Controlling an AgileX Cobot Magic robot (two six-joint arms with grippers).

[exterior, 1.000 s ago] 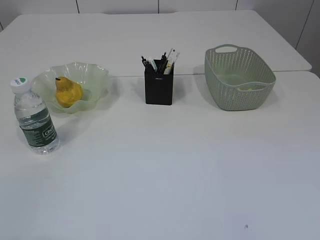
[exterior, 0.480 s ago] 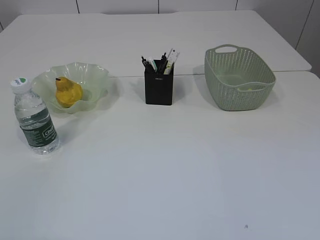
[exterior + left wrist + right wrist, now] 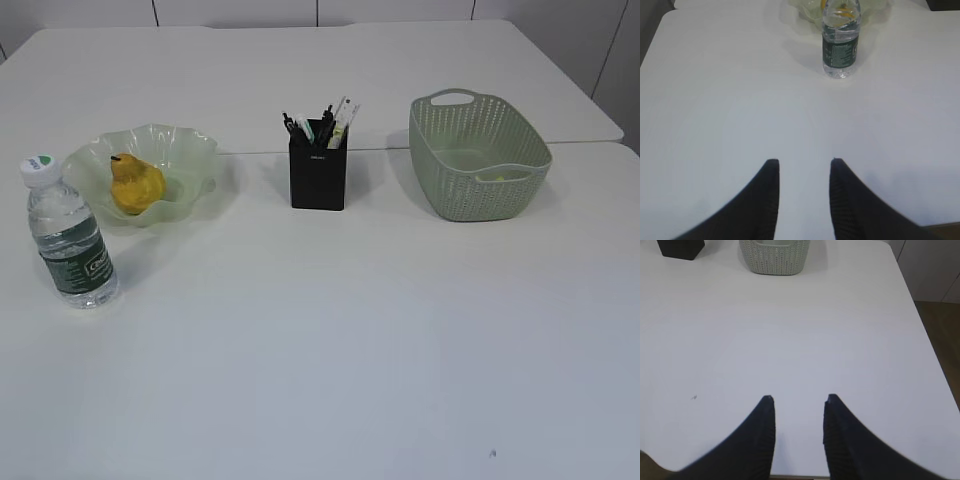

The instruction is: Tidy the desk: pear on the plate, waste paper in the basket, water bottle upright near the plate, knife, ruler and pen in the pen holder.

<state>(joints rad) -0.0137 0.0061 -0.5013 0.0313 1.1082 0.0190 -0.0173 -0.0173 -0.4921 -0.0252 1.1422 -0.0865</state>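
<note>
Clear plastic water bottle (image 3: 68,238) upright near plate (image 3: 190,150): light, smooth, slippery; grip mid-label. Both grippers' fingers (image 3: 771,192) part-open, empty, above worktop (image 3: 330,340).

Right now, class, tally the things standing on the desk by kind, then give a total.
Containers: 3 – plate, pen holder, basket
Fruit: 1 – pear
Bottles: 1 – water bottle
Total: 5

Basket (image 3: 478,155) contents mostly hidden by its wall, pen holder (image 3: 318,165) items too small to tell apart
</note>
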